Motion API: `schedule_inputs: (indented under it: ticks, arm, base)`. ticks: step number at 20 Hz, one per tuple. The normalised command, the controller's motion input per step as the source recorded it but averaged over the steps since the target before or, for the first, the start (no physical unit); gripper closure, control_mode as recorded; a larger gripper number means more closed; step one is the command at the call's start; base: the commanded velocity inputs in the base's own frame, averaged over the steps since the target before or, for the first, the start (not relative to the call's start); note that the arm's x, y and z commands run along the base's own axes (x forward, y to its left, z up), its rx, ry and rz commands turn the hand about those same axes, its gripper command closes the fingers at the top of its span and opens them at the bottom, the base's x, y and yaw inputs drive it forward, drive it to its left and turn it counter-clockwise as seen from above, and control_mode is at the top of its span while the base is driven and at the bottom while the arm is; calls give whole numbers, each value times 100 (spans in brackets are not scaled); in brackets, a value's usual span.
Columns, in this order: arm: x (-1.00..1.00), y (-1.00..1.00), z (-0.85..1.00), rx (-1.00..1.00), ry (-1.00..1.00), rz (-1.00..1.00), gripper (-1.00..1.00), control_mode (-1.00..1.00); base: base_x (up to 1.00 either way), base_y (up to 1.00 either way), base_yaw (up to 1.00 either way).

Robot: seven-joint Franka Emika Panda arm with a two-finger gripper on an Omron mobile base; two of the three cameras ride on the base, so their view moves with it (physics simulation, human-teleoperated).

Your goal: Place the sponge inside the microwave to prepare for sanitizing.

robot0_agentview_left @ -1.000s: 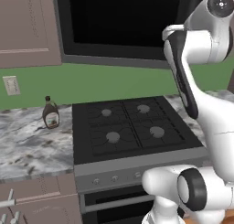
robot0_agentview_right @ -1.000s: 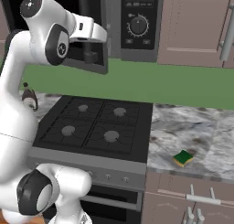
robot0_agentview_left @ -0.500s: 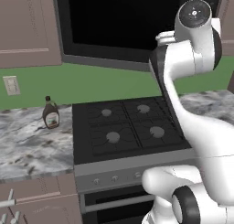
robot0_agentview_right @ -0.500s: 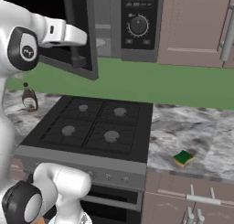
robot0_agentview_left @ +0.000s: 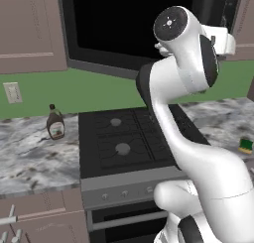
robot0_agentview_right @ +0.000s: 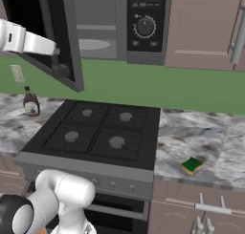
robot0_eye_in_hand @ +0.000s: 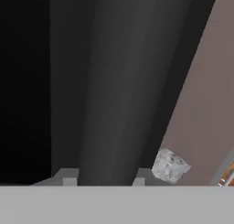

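Two finger tips of your gripper (robot0_eye_in_hand: pixel 103 179) straddle the microwave door's long dark handle (robot0_eye_in_hand: pixel 114 81), apparently closed around it, and I judge that grip is there to swing the door wide so the grey cavity stands clear. From the right base view you see the microwave (robot0_agentview_right: pixel 119 23) with its door hanging open to the left, above the stove (robot0_agentview_right: pixel 95 132). Your sponge (robot0_agentview_right: pixel 192 165) lies untouched on the marble counter (robot0_agentview_right: pixel 210 137), right of the stove, well apart from the hand.

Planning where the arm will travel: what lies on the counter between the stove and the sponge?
Nothing: in the right base view, bare marbled counter runs from the stove to the sponge.
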Motion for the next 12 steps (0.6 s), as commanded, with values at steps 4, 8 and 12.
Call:
schedule_inputs:
  ticks: [4,8,12]
  arm:
    - [-83,29,-11,0,-5,-19,100,-100]
    - [-78,30,-18,0,-3,-17,100,-100]
    - [-56,37,-27,0,0,-18,100,-100]
  base:
    - [0,0,0]
    - [0,0,0]
    - [0,0,0]
